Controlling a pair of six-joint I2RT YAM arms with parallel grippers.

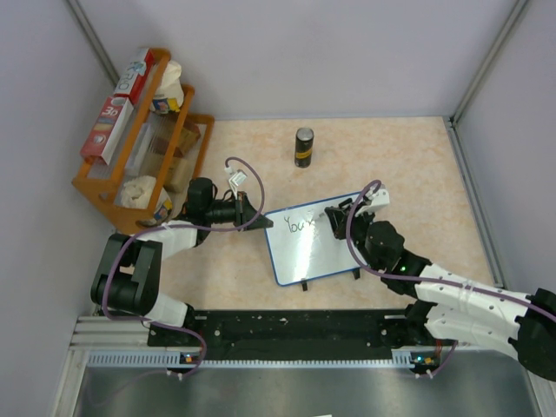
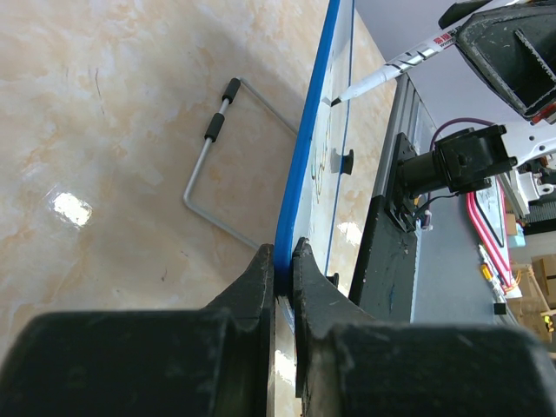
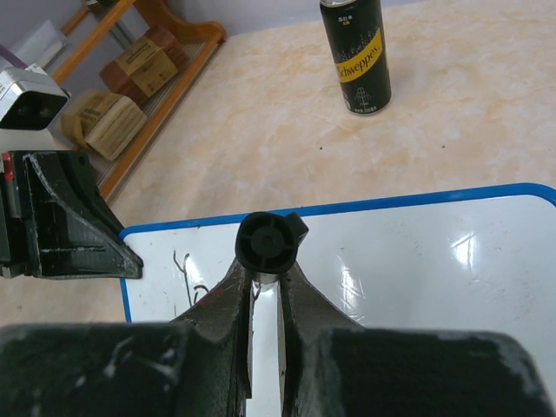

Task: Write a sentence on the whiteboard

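Note:
The whiteboard (image 1: 317, 248), white with a thin blue rim, stands propped at a slant in the middle of the table, with two small black feet on its near edge. The sentence (image 1: 300, 226) is a few thin dark letters, roughly "You'v", near the board's top left; its strokes also show in the right wrist view (image 3: 187, 278). My left gripper (image 1: 257, 214) is shut on the board's left rim (image 2: 313, 130), jaws pinching the blue edge (image 2: 284, 261). My right gripper (image 1: 340, 214) is shut on a marker (image 3: 265, 241), black end towards the camera. The marker's tip (image 2: 340, 98) touches the board.
A black and yellow can (image 1: 303, 147) stands beyond the board, also in the right wrist view (image 3: 354, 56). An orange wooden rack (image 1: 139, 139) with boxes and packets stands at the far left. A bent wire bracket (image 2: 217, 165) sits by the board's rim. Grey walls enclose the table.

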